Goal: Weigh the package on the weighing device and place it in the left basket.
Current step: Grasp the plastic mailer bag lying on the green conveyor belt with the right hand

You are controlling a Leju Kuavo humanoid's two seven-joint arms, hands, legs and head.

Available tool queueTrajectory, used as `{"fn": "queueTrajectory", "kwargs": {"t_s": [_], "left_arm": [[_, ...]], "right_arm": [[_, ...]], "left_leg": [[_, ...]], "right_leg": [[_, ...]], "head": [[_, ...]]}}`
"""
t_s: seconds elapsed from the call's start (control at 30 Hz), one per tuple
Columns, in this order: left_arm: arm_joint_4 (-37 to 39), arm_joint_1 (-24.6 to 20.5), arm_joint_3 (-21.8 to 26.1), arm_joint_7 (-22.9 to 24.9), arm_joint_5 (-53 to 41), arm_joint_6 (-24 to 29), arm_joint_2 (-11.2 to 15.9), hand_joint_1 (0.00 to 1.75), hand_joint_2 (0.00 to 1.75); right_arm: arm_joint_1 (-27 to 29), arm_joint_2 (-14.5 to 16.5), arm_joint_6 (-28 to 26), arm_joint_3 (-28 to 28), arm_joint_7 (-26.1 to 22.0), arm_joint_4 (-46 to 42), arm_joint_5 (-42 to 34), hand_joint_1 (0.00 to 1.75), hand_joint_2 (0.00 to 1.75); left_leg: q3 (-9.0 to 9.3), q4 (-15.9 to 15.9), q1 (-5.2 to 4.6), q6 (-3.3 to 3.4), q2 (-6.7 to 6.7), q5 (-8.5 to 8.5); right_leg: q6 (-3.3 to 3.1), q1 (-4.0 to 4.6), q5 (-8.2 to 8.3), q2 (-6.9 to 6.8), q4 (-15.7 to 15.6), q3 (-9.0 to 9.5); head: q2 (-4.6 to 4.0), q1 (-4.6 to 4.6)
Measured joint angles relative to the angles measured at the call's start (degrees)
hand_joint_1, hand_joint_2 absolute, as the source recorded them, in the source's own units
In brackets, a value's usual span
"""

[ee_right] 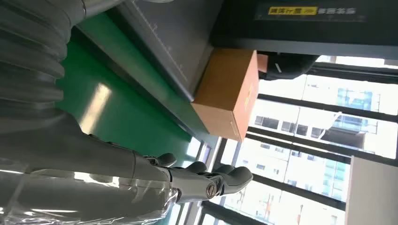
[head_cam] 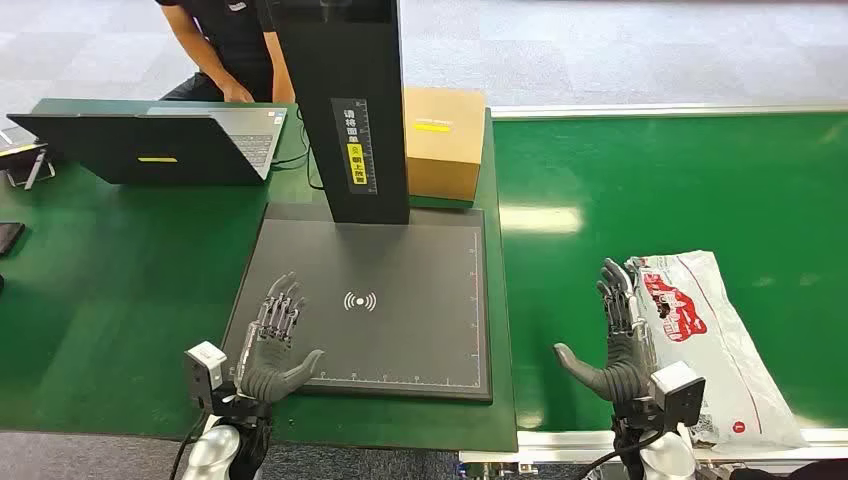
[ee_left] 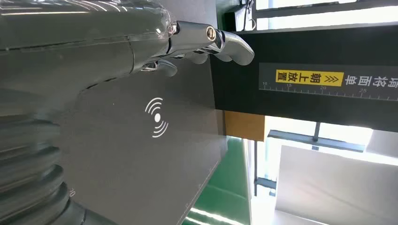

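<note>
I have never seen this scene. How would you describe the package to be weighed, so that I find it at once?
Start at the green belt to the right of the dark weighing plate. The package lies on it, just beside the robot's open right hand. It is a flat white plastic bag with red print, unlike the brown cardboard box behind the plate.

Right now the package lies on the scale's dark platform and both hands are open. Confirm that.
Wrong on one count. The head view shows the package on the green belt beside the right hand, not on the platform. Both hands are open, the left hand over the platform.
</note>
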Motion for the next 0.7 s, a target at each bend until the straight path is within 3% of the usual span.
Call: {"fn": "queueTrajectory", "kwargs": {"t_s": [0.1, 0.27, 0.33, 0.47, 0.7], "left_arm": [[-0.1, 0.0, 0.0, 0.0, 0.0, 0.0, 0.0, 0.00, 1.75], [-0.6, 0.8, 0.4, 0.2, -0.2, 0.1, -0.2, 0.00, 1.75], [-0.8, 1.0, 0.6, 0.2, -0.5, 0.1, -0.3, 0.00, 1.75], [-1.1, 1.1, 0.9, 0.3, -0.9, 0.1, -0.4, 0.00, 1.75], [-1.1, 1.1, 1.1, 0.5, -1.2, 0.4, -0.5, 0.00, 1.75]], "right_arm": [[0.0, -0.1, -3.8, -0.1, 0.4, -0.4, 4.0, 0.00, 1.75], [0.2, -0.2, -27.8, -3.7, 8.1, -1.9, 29.1, 0.00, 1.75], [0.4, -0.3, -33.4, -5.8, 11.2, -2.2, 36.8, 0.00, 1.75], [0.9, -0.3, -36.4, -9.4, 13.1, -2.4, 38.8, 0.00, 1.75], [1.4, 0.2, -34.9, -14.7, 15.0, -2.4, 32.3, 0.00, 1.75]], "left_leg": [[0.00, 0.0, 0.00, 0.00, 0.00, 0.00], [0.00, 0.0, 0.00, 0.00, 0.00, 0.00], [0.00, 0.0, 0.00, 0.00, 0.00, -0.01], [0.00, 0.0, -0.01, 0.01, -0.01, -0.01], [0.01, 0.0, 0.00, 0.01, -0.01, -0.01]], "right_leg": [[0.00, 0.00, 0.00, 0.00, 0.0, 0.00], [0.00, -0.02, 0.00, -0.01, 0.0, 0.01], [0.00, -0.02, 0.00, -0.01, 0.0, 0.01], [0.00, -0.01, -0.01, -0.01, 0.0, 0.00], [0.00, 0.00, -0.01, -0.01, 0.0, 0.00]], "head": [[0.00, 0.00], [0.00, 0.00], [0.00, 0.01], [0.00, -0.01], [0.00, 0.01]]}}
